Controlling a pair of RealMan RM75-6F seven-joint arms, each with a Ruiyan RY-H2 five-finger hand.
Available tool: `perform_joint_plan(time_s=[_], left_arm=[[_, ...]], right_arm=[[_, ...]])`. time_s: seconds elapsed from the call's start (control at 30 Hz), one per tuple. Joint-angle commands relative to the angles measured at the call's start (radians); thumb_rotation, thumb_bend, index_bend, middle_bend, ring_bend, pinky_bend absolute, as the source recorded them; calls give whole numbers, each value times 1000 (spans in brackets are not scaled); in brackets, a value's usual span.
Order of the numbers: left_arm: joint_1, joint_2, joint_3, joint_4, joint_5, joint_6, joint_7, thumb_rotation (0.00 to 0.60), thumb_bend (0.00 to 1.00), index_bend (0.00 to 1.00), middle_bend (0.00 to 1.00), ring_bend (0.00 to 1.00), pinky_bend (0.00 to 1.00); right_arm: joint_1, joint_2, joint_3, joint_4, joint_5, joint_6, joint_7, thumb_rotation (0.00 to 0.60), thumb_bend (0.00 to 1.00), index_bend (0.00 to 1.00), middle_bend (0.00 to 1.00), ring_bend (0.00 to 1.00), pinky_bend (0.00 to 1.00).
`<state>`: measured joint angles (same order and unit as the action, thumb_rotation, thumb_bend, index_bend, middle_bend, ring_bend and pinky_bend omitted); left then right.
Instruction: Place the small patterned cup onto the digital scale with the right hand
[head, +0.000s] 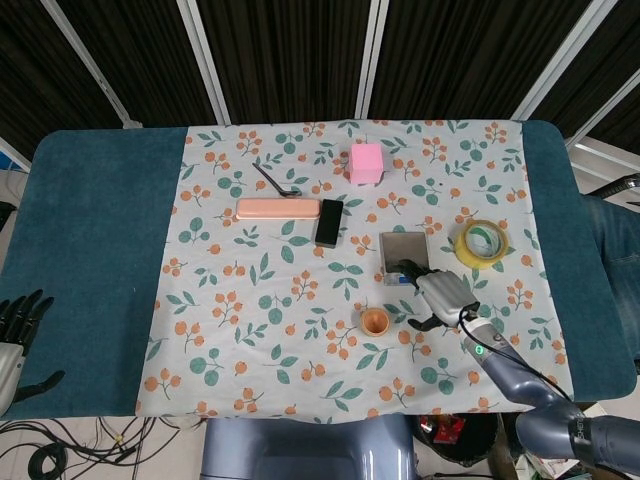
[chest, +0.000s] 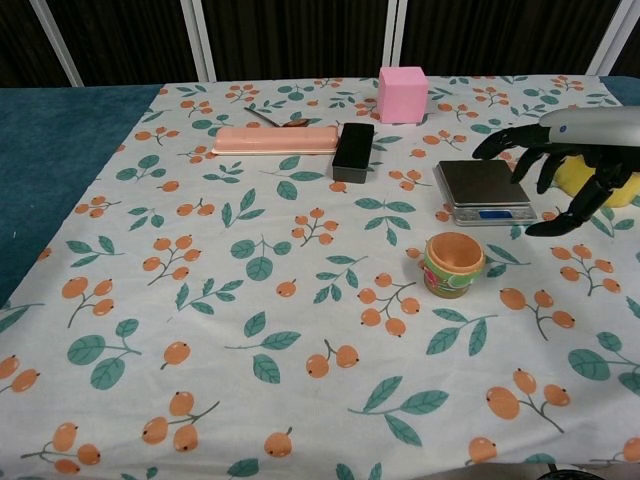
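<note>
Bright, even overhead light — shadows under things on the table (head: 90, 230) are soft and short. Both views are sharp; dark backdrop, no glare, slight wide-angle bend at edges.

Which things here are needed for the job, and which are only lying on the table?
Needed: cup; scale; right hand, open, holding nothing.

Lying about: pink cube; black box; peach case; tape roll; spoon; left hand.

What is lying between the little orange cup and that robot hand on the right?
Only bare patterned tablecloth. In the chest view the right robot hand hangs open, right of the cup, with nothing between them; the digital scale sits further back.
</note>
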<state>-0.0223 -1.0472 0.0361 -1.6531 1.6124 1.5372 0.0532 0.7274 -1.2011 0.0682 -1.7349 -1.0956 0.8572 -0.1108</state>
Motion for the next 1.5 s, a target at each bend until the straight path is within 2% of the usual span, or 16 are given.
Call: perform_joint_plan(time_s=[0.03, 0.47, 0.63, 0.73, 0.83, 0.93, 1.0, 1.1, 1.27, 1.5], left_arm=[[0, 0, 0, 0, 0, 0, 1, 600, 124, 16, 0, 0, 0], [-1, 3, -1, -1, -4, -4, -5, 600, 124, 20, 0, 0, 0], [-1, 4, -1, -3, -6, -6, -6, 600, 124, 21, 0, 0, 0], [-2, 5, -1, -3, -7, -7, -6, 600, 124, 21, 0, 0, 0], [-2, 6, -1, -5, -9, -9, -7, 600, 123, 22, 0, 0, 2], [-2, 7, -1, -6, -10, -10, -7, 600, 123, 24, 0, 0, 14], [-3, 8, 0, -7, -11, -12, -8, 600, 123, 27, 0, 0, 19], [-2, 9, 0, -9, -11, -13, -8, 600, 124, 31, 0, 0, 19], [-2, 9, 0, -9, -10, -12, -7, 600, 124, 32, 0, 0, 21], [-2, 9, 1, -9, -8, -11, -6, 600, 124, 32, 0, 0, 29]], right_arm=[[-14, -26, -11, -13, -46, 26, -14, 600, 112, 94, 0, 146, 233], [-14, -142, -23, 23, -101, 48, -95, 600, 114, 93, 71, 202, 232], [-3, -187, -12, 52, -85, 38, -124, 600, 157, 105, 147, 259, 239], [4, -205, -8, 69, -79, 34, -141, 600, 205, 150, 206, 301, 265], [10, -221, -9, 88, -73, 28, -163, 600, 243, 194, 239, 340, 311], [13, -228, -12, 97, -64, 20, -179, 600, 324, 269, 314, 437, 440], [11, -232, -11, 98, -60, 23, -184, 600, 425, 345, 386, 522, 573], [8, -240, -6, 101, -68, 35, -181, 600, 553, 445, 466, 604, 679], [-5, -238, 14, 102, -90, 69, -148, 600, 577, 493, 503, 619, 691], [-8, -177, 96, 123, -47, 94, -83, 600, 576, 503, 495, 613, 688]])
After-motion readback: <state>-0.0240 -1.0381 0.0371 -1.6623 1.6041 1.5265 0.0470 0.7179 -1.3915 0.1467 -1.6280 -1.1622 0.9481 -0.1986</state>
